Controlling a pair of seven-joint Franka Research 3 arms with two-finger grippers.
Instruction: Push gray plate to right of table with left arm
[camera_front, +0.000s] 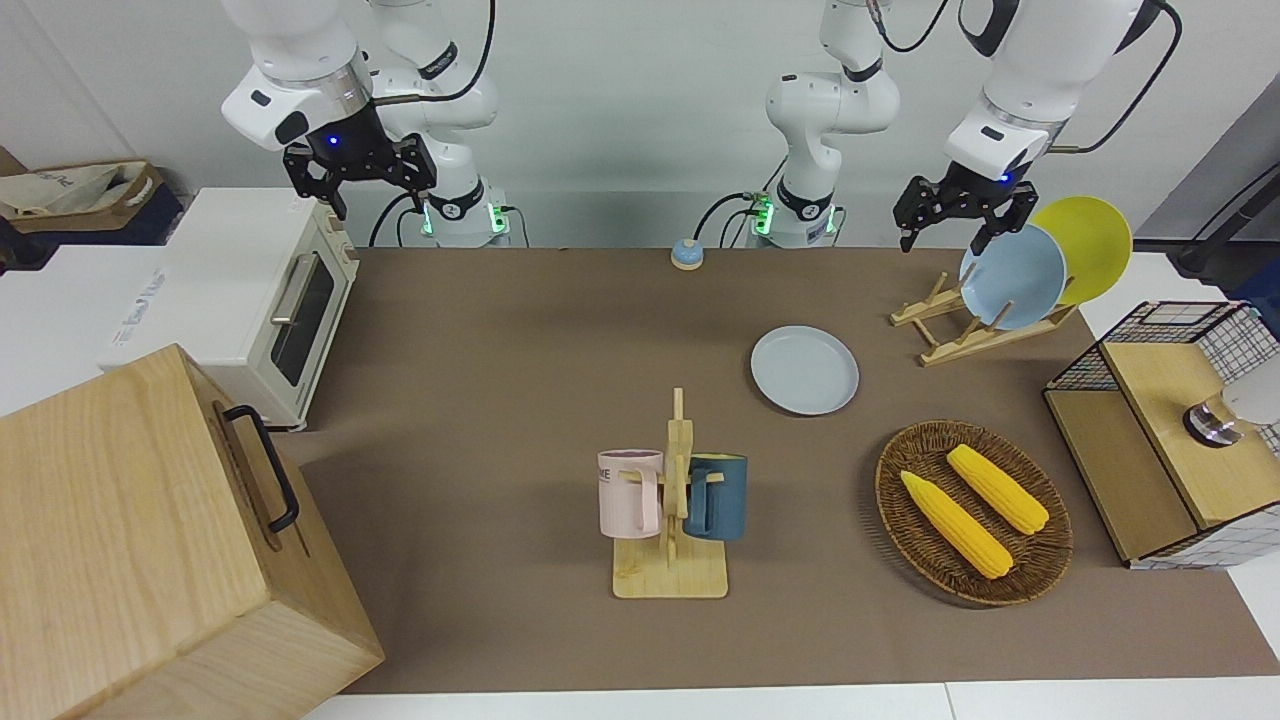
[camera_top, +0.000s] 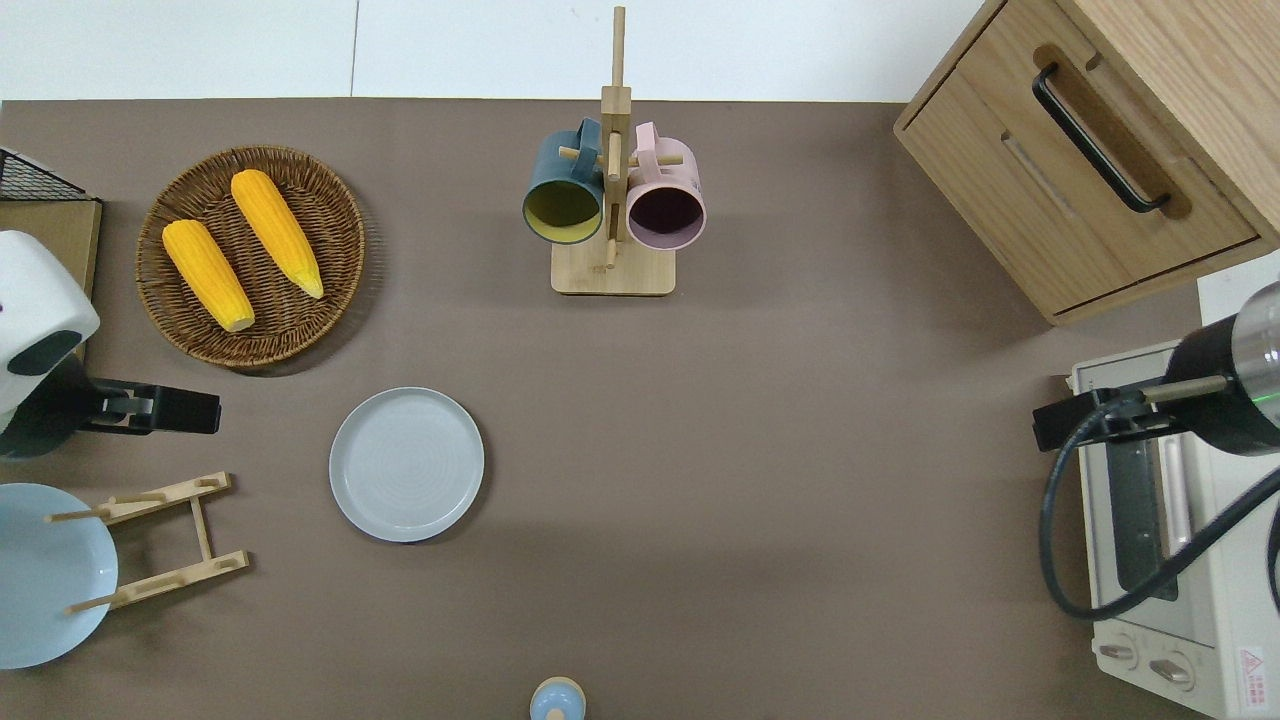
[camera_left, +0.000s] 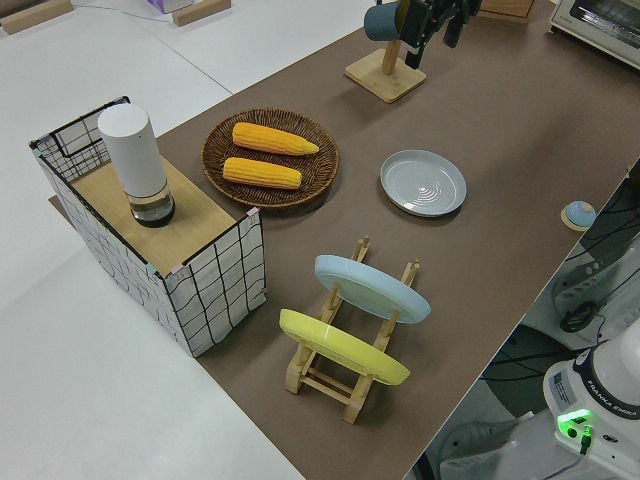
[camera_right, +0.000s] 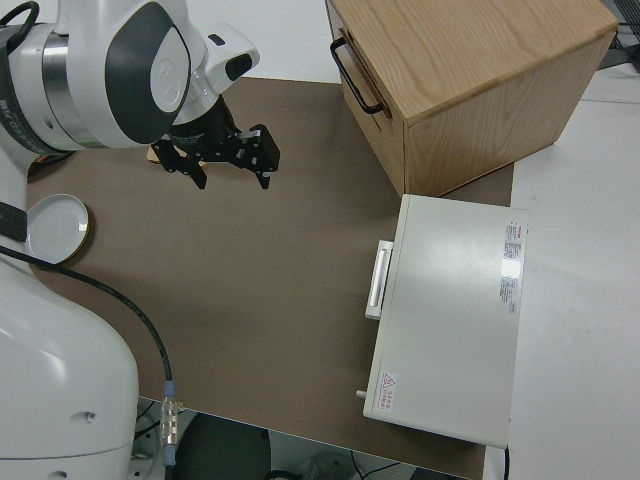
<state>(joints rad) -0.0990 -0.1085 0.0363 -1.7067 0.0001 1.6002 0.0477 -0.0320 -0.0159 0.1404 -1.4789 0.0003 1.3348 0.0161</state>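
Observation:
The gray plate (camera_front: 805, 369) (camera_top: 407, 464) (camera_left: 423, 183) lies flat on the brown table (camera_front: 500, 400) (camera_top: 800, 450), about midway between the robots and the table's middle line and toward the left arm's end. My left gripper (camera_front: 942, 243) (camera_top: 150, 412) (camera_left: 435, 20) hangs open in the air with nothing between its fingers. It is over bare tabletop between the wicker basket and the dish rack, well apart from the gray plate. The right gripper (camera_front: 380, 200) (camera_right: 232, 172) is open and its arm is parked.
A wooden dish rack (camera_front: 960, 340) holds a light-blue plate (camera_front: 1015, 275) and a yellow plate (camera_front: 1095, 240). A wicker basket (camera_front: 885, 490) holds two corn cobs. A mug tree (camera_front: 670, 570) stands mid-table. A toaster oven (camera_front: 270, 290) and a wooden drawer box (camera_front: 150, 540) fill the right arm's end.

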